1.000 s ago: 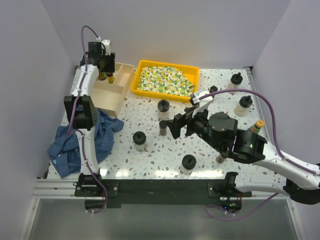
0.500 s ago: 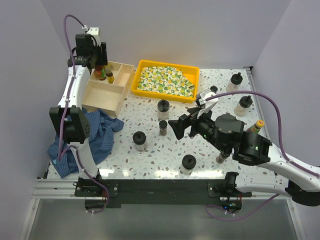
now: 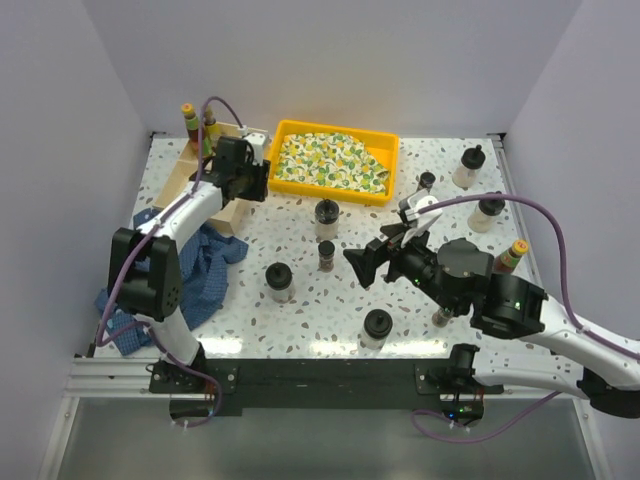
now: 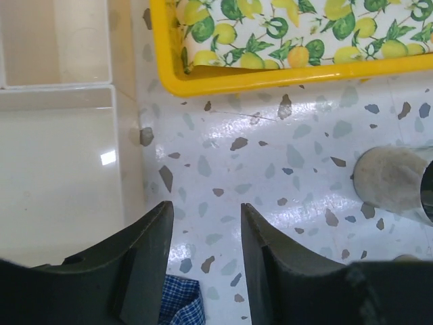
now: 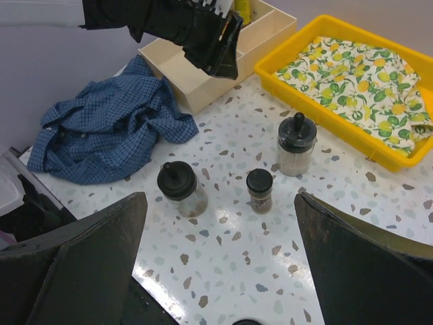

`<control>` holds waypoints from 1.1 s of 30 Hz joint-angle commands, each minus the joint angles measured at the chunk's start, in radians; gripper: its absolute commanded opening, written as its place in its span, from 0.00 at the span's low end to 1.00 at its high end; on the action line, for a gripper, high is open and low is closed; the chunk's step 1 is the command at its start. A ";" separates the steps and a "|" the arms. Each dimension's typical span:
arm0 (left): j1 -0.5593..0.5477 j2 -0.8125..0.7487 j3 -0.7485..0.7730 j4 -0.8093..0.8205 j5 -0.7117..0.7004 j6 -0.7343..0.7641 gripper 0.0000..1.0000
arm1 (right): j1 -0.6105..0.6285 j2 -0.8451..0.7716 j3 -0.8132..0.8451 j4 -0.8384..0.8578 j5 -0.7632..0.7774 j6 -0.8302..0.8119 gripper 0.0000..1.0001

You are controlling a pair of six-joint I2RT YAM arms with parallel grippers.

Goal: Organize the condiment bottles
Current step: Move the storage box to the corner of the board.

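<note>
- Left pincer (image 4: pixel 206 261): jaws narrow with a small gap, nothing between them. It points down over the table (image 4: pixel 270 169), just right of the wooden box (image 4: pixel 54 176) and near the yellow tray (image 4: pixel 284 76).
- Right pincer (image 5: pixel 216 271): jaws wide and empty, above the middle of the table, facing left.
- Two sauce bottles (image 3: pixel 187 120) stand upright in the box's far compartment.
- Ahead of the right pincer I see a spice jar (image 5: pixel 259 189).
- The far squat bottle (image 5: pixel 295 144) is beyond the spice jar, close to the tray. The left squat bottle (image 5: pixel 180 189) is off to the jar's left. All three are upright and apart.
- The near squat bottle (image 3: pixel 377 328) stands centre, towards the near edge.
- Far right: two right squat bottles (image 3: pixel 467 166), well apart. A small dark-capped bottle (image 3: pixel 427 182) sits between them and the tray.
- A slim bottle (image 3: pixel 512 253) stands at the right, just beside my right arm.
- A second spice jar (image 3: pixel 440 316) is partly hidden by that arm, so I cannot tell more.
- A blue checked cloth (image 3: pixel 170 270) lies crumpled near left, against the box's near side.
- A lemon-print cloth (image 3: pixel 330 160) lies in the tray.
</note>
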 commanded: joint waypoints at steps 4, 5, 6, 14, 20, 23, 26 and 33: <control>-0.003 0.076 -0.025 0.120 -0.098 -0.023 0.45 | 0.002 -0.054 -0.030 0.054 -0.006 0.030 0.95; -0.003 0.097 -0.020 0.131 -0.111 -0.023 0.45 | 0.002 -0.057 -0.032 0.052 -0.004 0.031 0.95; -0.001 0.111 -0.013 0.134 -0.128 -0.026 0.45 | 0.002 -0.063 -0.030 0.052 -0.004 0.033 0.95; 0.028 0.261 0.102 0.099 -0.237 -0.040 0.45 | 0.002 -0.081 -0.023 0.034 0.025 0.031 0.95; 0.105 0.272 0.124 0.131 -0.184 -0.063 0.45 | 0.004 -0.083 -0.012 0.017 0.045 0.020 0.95; 0.122 0.301 0.171 0.113 -0.174 -0.050 0.45 | 0.002 -0.075 -0.006 0.020 0.043 0.019 0.95; 0.131 0.326 0.219 0.093 -0.161 -0.032 0.45 | 0.002 -0.063 0.002 0.026 0.039 0.020 0.95; 0.132 0.332 0.285 0.060 -0.118 -0.003 0.46 | 0.002 -0.028 0.023 0.039 0.028 0.017 0.95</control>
